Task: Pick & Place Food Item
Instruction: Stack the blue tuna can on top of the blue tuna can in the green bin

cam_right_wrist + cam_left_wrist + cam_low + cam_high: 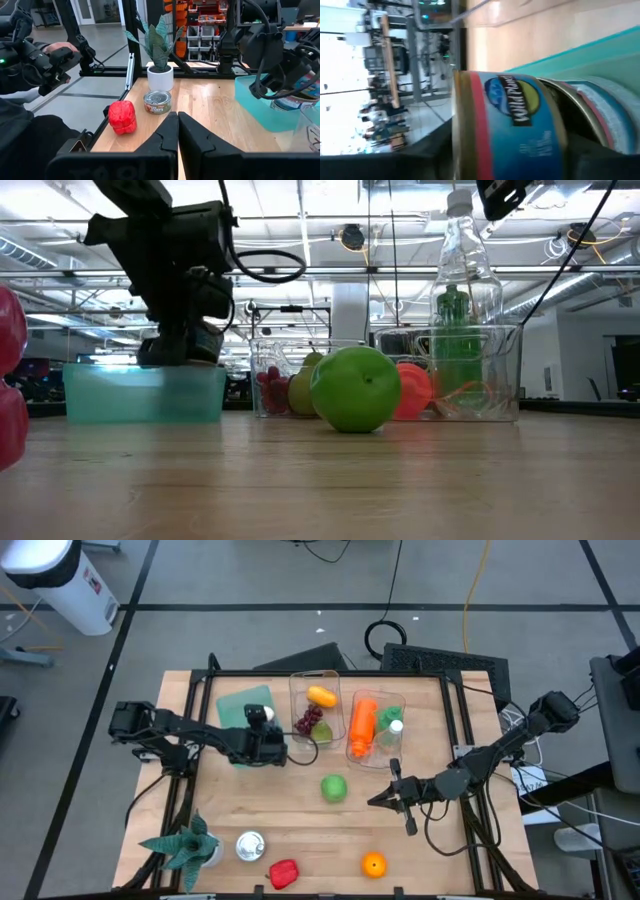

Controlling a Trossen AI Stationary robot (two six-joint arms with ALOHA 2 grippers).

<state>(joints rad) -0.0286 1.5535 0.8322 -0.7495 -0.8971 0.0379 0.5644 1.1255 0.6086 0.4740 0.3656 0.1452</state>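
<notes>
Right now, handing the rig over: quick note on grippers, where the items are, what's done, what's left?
Left gripper: over the teal bin, a blue-labelled can between its fingers; can is at the bin, whether it is let go cannot be told.
Right gripper: shut, empty, waiting over the table's right side.
In the clear bins: grapes, a yellow item, orange bottle, another bottle.
Loose on the table: green apple, orange, red pepper, second can, by the potted plant.
Done: can brought to the teal bin.
Left: finish that drop, then probably the loose items.
</notes>
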